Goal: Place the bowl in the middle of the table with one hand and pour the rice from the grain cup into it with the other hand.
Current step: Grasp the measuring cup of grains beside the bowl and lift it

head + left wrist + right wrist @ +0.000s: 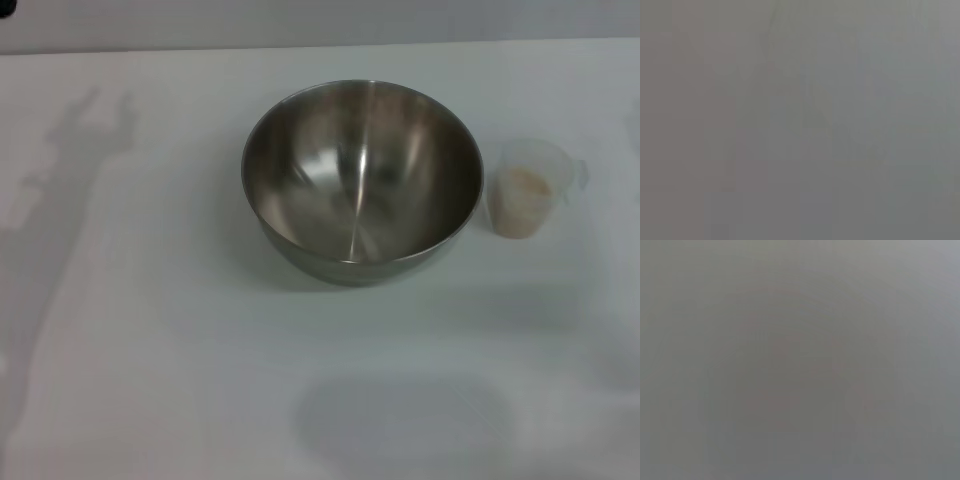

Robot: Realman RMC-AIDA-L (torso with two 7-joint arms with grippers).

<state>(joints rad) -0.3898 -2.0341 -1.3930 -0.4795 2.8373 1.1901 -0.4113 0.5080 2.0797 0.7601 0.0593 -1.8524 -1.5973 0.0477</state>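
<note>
The large steel bowl [362,180] stands upright and empty on the white table [150,330], near its middle. The small clear grain cup [528,188] stands upright just to the right of the bowl, a small gap apart, with pale rice [526,186] inside it. Neither gripper shows in the head view. Both wrist views show only a plain grey surface, with no fingers and no objects.
A shadow of an arm lies on the table at the far left [70,190]. The table's far edge [300,48] runs along the top of the head view. A faint shadow lies on the near table [400,420].
</note>
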